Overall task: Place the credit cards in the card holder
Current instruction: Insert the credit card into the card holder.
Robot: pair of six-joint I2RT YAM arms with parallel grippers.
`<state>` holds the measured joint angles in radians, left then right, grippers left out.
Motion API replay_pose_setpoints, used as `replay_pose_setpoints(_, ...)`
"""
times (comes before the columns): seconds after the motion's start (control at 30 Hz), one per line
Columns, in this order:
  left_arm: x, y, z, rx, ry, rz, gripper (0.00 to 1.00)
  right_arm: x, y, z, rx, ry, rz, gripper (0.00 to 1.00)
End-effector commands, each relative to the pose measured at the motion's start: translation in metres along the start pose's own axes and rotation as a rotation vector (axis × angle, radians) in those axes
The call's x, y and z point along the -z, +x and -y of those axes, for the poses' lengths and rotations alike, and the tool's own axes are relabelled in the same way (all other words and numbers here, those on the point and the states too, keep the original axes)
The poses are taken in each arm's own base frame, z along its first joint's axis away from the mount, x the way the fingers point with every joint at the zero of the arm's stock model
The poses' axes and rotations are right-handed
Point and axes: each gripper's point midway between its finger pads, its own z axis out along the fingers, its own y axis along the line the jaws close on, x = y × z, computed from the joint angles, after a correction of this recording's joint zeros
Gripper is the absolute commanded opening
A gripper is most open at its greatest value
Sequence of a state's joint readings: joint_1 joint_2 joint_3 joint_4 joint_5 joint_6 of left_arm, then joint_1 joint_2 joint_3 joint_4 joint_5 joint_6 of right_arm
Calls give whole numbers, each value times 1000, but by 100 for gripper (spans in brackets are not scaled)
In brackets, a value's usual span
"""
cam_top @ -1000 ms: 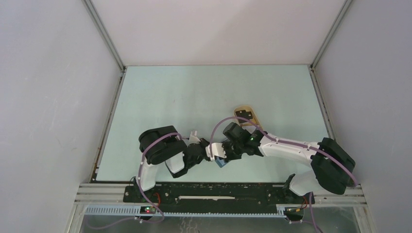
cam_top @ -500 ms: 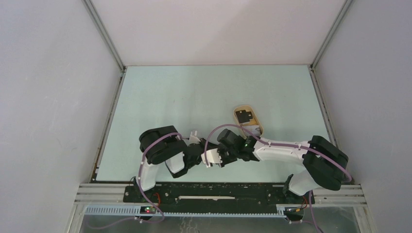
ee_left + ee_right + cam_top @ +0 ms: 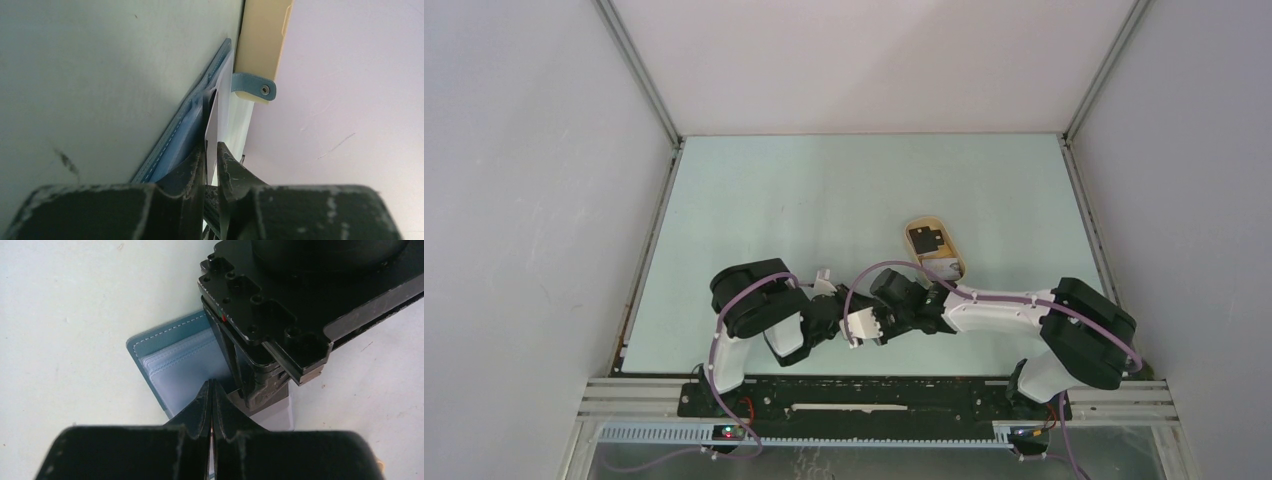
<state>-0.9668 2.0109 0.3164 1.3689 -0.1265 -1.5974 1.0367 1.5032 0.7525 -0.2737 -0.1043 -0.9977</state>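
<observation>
The card holder (image 3: 170,365), lying open on the table (image 3: 75,315), looked soft and bendy, so the left gripper (image 3: 211,146) pinched one flap's edge while the right gripper (image 3: 211,383) was shut tight by its pockets.

A teal wallet (image 3: 150,341) of smooth, leather-like material, stitched in white thread, shows glossy clear-plastic pockets (image 3: 175,367) and a small metal stud (image 3: 264,89) on its tab. The card (image 3: 212,131) against it is smooth with a faint sheen. The beige tray (image 3: 260,35) looks like matt plastic. The black plastic fingers (image 3: 187,172) of the left gripper (image 3: 211,150) are scuffed whitish. The pale green table (image 3: 824,190) is matt and lightly marked.
</observation>
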Motion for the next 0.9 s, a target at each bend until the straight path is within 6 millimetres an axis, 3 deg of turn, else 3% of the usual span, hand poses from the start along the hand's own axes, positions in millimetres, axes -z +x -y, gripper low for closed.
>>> replay_pose_setpoints(0.0, -3, 1, 1, -13, 10, -5, 19, 0, 6, 8, 23, 42, -31, 4)
replay_pose_setpoints(0.87, -3, 1, 4, -13, 21, -7, 24, 12, 38, 29, -69, 99, -84, 3)
